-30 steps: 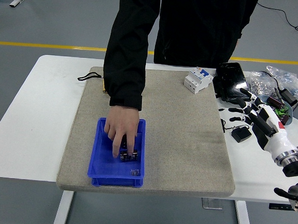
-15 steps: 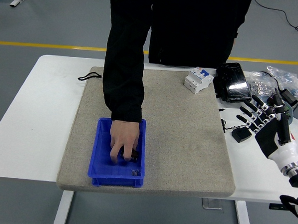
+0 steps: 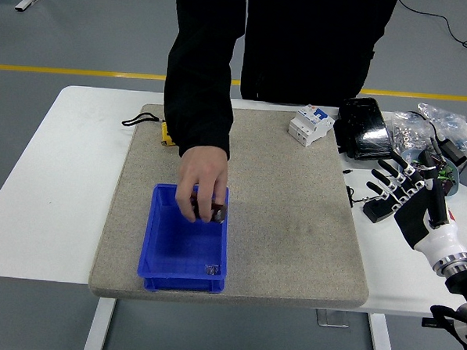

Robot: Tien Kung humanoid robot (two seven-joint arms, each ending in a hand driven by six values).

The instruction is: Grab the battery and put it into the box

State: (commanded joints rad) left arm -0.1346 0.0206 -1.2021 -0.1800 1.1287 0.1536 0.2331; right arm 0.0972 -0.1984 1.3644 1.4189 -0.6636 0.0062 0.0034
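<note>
— Since a moment ago the person's hand (image 3: 203, 180) is lifting out of the blue box (image 3: 157, 249), pinching the battery (image 3: 216, 214) just above the box's far rim.

— And the robot?

— Its right hand (image 3: 401, 188) is hovering over the bench (image 3: 53, 181) at the right, fingers (image 3: 384, 166) spread, gripping nothing. Left arm unseen.

— Handling?

— Probably small, rigid, smooth; pinching across its sides looks best.
</note>
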